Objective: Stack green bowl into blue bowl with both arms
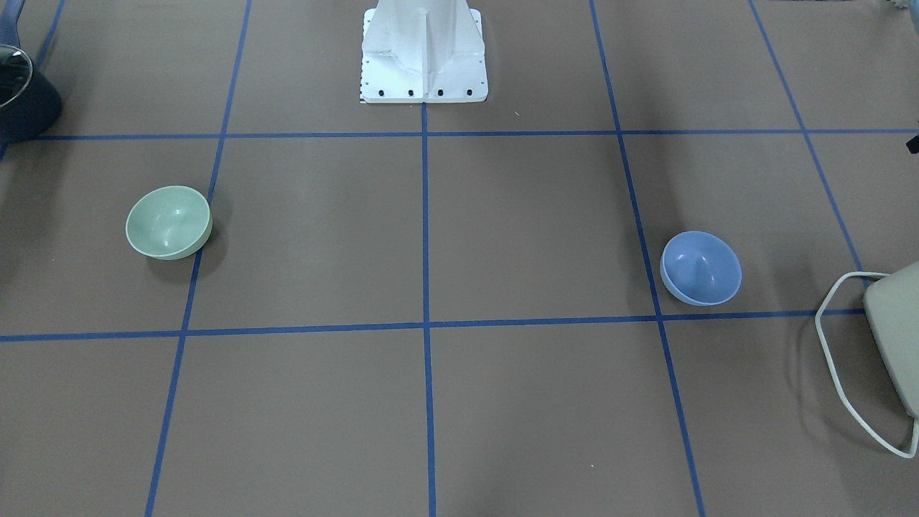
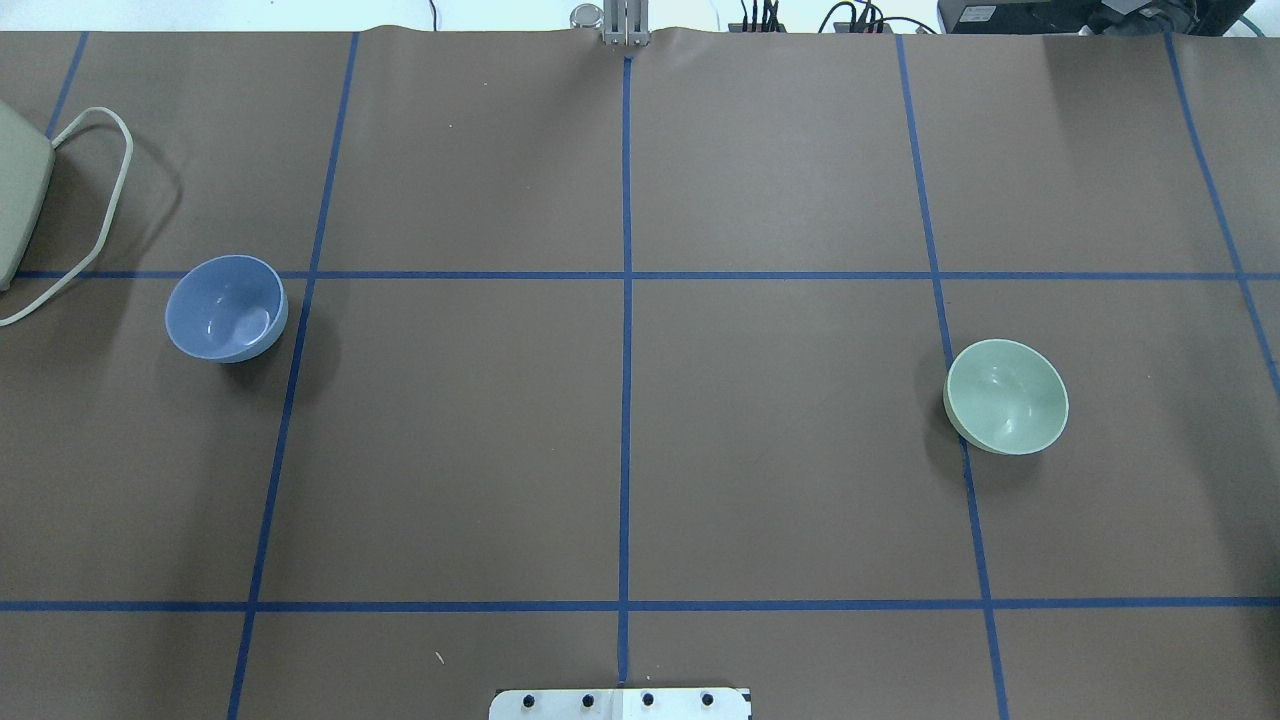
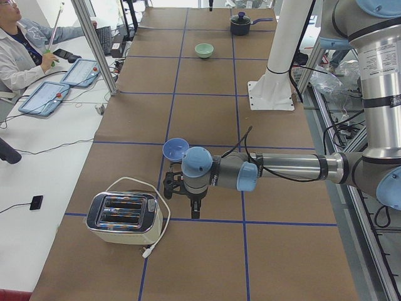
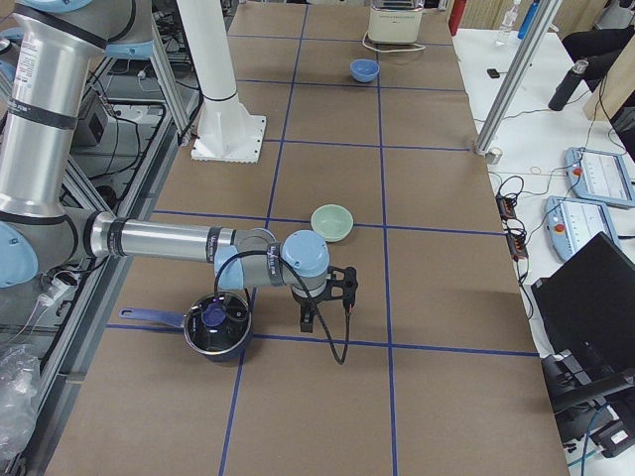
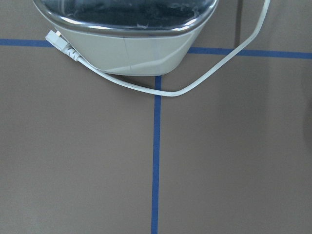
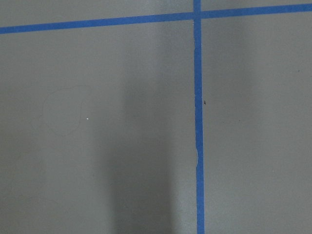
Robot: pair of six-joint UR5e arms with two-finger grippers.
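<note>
Well, I see the green bowl (image 2: pixel 1006 397) and blue bowl (image 2: pixel 226 307) well apart on the bench (image 2: pixel 780 450) (both upright); the left fingers (image 3: pixel 195 210) and right fingers (image 4: pixel 308 317) are spread.

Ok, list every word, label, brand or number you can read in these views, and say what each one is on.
Nothing can be read in any view.
green bowl: plain, no marking.
blue bowl: plain, no marking.
toaster: no brand shows.
tablet screens on the side desk: too small to read.
</note>
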